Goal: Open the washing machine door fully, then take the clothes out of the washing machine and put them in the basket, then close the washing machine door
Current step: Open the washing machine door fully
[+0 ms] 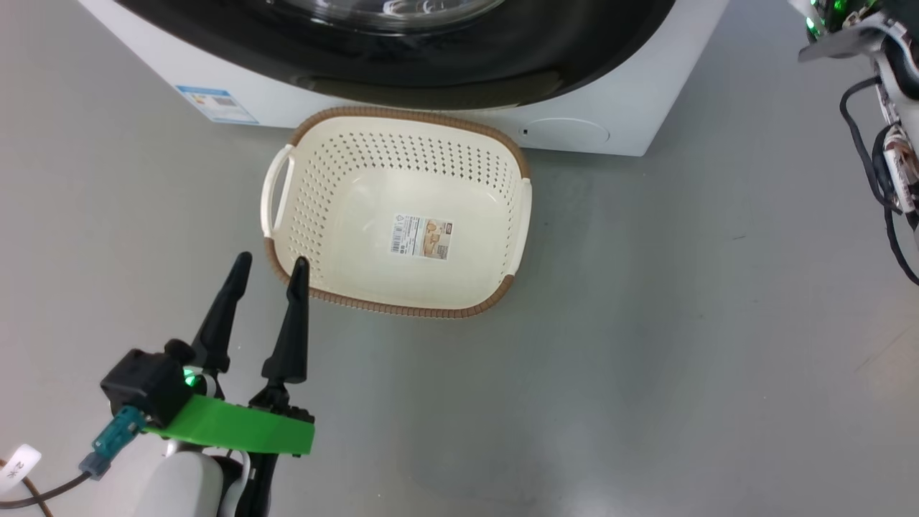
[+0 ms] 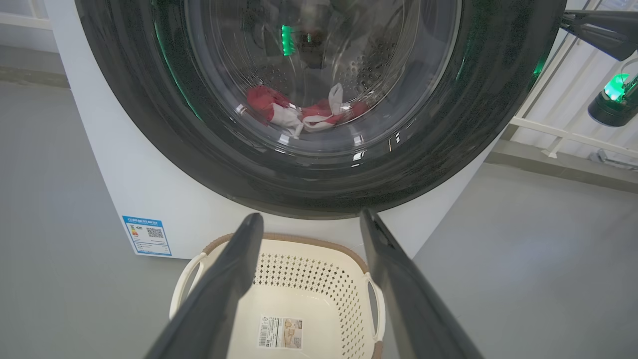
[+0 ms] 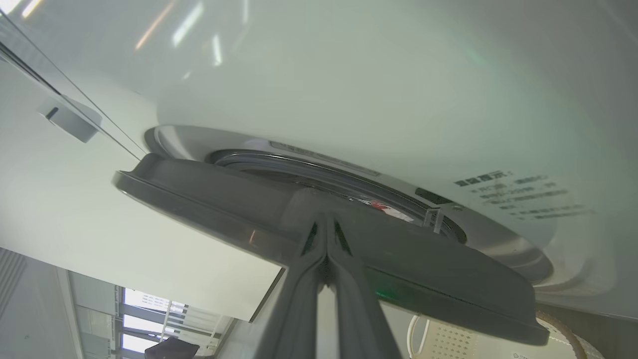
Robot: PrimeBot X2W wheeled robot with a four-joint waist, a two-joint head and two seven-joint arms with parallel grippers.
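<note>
My right gripper (image 3: 326,222) has its fingers pressed together, tips against the edge of the washing machine door (image 3: 209,194), which seems slightly ajar, seen edge-on. My left gripper (image 1: 272,260) is spread wide, holding nothing; beyond its tips the basket (image 1: 402,310) lies open side up, long axis crosswise.

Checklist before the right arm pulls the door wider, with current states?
1. washing machine door fully open: not ok, only ajar.
2. right gripper shut, tips at the door's edge: ok.
3. tips hooked behind that edge: cannot tell.
4. left gripper open, holding nothing: ok.
5. basket empty, upright before the washing machine: ok.
6. clothes inside, seen through the door: ok.
</note>
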